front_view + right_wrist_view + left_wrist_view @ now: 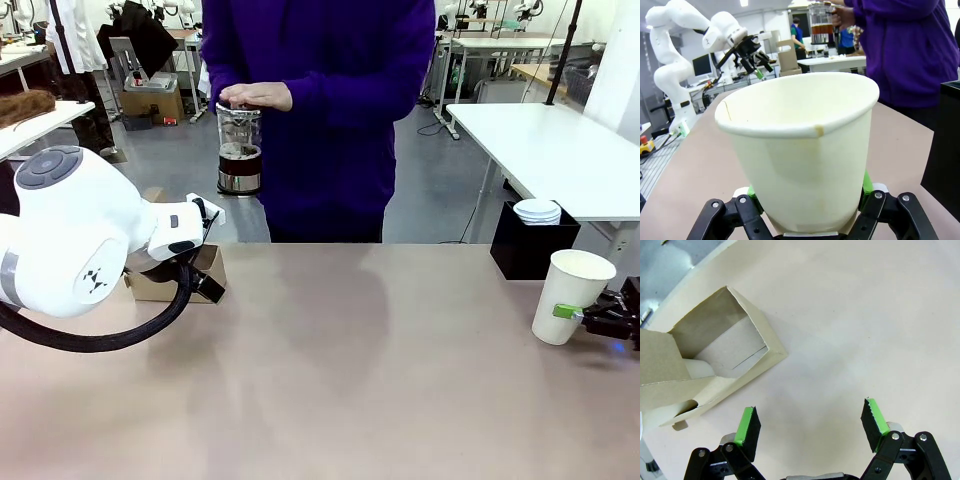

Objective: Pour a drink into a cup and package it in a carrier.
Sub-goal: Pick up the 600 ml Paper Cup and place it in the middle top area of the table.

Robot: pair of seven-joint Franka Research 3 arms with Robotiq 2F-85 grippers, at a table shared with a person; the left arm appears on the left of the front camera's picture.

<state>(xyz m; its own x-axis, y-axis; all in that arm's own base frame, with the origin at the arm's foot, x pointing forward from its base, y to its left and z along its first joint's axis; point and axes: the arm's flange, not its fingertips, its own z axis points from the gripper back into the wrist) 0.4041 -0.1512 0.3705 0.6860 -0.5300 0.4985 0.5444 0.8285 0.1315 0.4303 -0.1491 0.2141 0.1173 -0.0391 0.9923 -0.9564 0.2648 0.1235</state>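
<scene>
No legible text, numbers, brand names. Small dark emblem (95,283) on left arm housing (60,230): unreadable.

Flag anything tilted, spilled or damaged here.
The cup leans, its rim tipped toward the right gripper, which is shut on it near its base. No spill shows on the table.

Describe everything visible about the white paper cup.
The cup is plain white paper, tall and tapered, with a rolled rim and a side seam. It has no lid, and no liquid shows inside. It leans slightly near the table's right edge, its lower part clamped between the right gripper's green-padded fingers.
</scene>
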